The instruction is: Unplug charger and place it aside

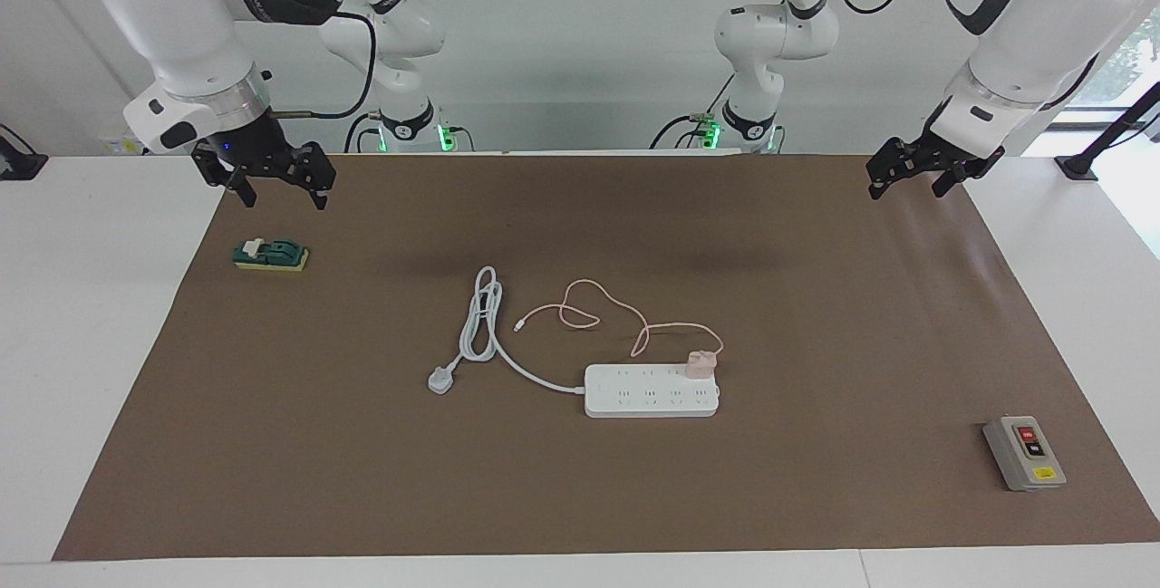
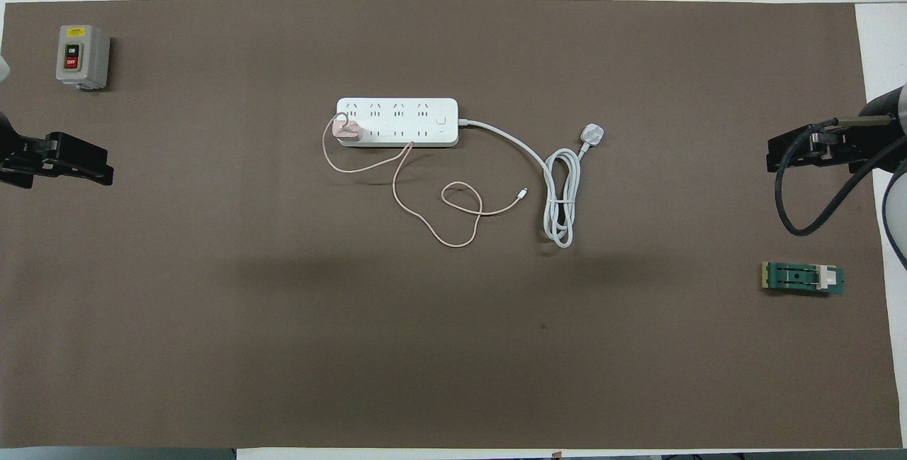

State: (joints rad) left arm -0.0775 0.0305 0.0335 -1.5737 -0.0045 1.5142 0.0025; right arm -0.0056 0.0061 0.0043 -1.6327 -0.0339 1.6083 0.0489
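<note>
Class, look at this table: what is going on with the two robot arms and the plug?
Nothing is being handled yet. The small pale pink cube charger sits plugged into the white power strip mid-table, its thin pink cable looped nearer the robots. The left pincer and right pincer both hang open and empty above the brown mat's ends, waiting.

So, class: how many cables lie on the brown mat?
2. The charger cable loops nearer the robots than the power strip; the strip's white cord lies coiled toward the right arm's end.
</note>
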